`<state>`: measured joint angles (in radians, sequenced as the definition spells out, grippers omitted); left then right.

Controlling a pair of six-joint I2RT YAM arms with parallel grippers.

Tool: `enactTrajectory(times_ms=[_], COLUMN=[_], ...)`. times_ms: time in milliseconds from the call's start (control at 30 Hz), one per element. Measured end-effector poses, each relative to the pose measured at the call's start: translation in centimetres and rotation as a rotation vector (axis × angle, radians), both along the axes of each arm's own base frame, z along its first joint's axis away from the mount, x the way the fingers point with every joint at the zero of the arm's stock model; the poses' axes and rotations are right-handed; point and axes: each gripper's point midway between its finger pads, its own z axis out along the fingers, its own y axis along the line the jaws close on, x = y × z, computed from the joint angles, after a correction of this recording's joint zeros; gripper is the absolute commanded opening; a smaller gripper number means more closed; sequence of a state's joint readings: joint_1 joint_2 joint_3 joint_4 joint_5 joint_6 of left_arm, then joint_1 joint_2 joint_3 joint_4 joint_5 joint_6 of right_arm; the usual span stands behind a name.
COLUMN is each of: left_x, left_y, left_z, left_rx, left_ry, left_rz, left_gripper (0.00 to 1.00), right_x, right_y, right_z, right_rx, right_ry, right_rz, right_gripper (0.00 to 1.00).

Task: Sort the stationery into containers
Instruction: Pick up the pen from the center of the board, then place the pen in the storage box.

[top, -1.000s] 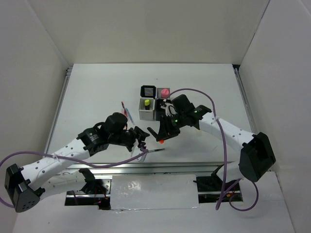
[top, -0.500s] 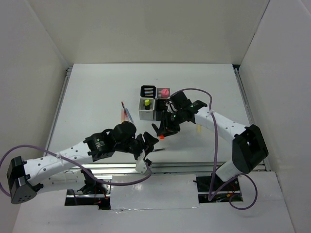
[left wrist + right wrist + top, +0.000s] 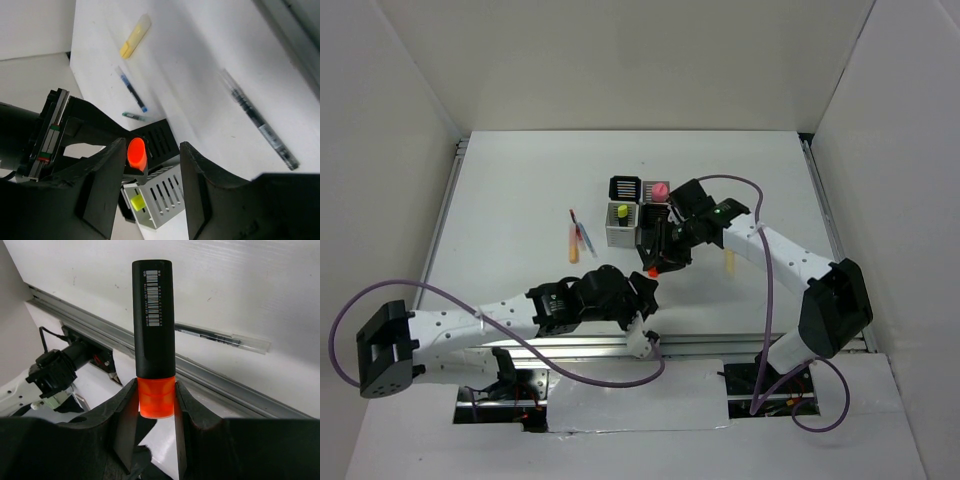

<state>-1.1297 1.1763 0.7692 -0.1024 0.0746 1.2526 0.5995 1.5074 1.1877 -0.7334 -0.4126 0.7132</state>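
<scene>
Sorting looked partly done in the top view. The containers (image 3: pixel 620 238) stood mid-table, and the right gripper (image 3: pixel 658 262) held the orange highlighter (image 3: pixel 653 271) just on their near side. The left gripper (image 3: pixel 642 292) hovered a little nearer.

From the left wrist, its fingers stood apart with nothing between them, and a clear-barrelled pen (image 3: pixel 257 119) lay flat on the table (image 3: pixel 200 75).

From the right wrist, the fingers were clamped on the highlighter's orange end, and the black body stuck out. I judged it to be light, stiff, rather slippery plastic. A hold across the middle of the body would be safer.
</scene>
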Motion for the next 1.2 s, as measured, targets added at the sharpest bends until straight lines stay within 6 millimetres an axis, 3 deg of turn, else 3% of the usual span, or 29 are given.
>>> enactTrajectory(times_ms=[167,467,667,933,1133,1200], left_x=[1.8,3.8,4.6,5.6,6.2,6.3], left_y=[-0.4,-0.7,-0.5,-1.0,-1.2,-1.1], left_z=[-0.2,0.5,-0.7,-0.7,-0.9,-1.0], left_rx=[0.000,-0.023,0.016,0.019,0.032,0.035], left_ry=[-0.053,-0.142,-0.157,-0.187,-0.203,-0.205], left_rz=[0.074,0.177,0.216,0.261,0.296,0.305], left_gripper=[0.58,0.56,0.47,0.40,0.50,0.49], right_x=[0.4,0.6,0.7,1.1,1.6,1.8], right_y=[0.2,0.0,0.0,-0.3,-0.6,-0.6], right_z=[0.9,0.8,0.8,0.6,0.5,0.6], right_rx=[0.006,-0.010,-0.012,-0.030,-0.041,-0.038], right_ry=[-0.008,-0.006,-0.007,-0.021,-0.035,-0.038], right_rz=[-0.017,-0.040,-0.044,-0.059,-0.080,-0.086], right_gripper=[0.00,0.00,0.00,0.00,0.00,0.00])
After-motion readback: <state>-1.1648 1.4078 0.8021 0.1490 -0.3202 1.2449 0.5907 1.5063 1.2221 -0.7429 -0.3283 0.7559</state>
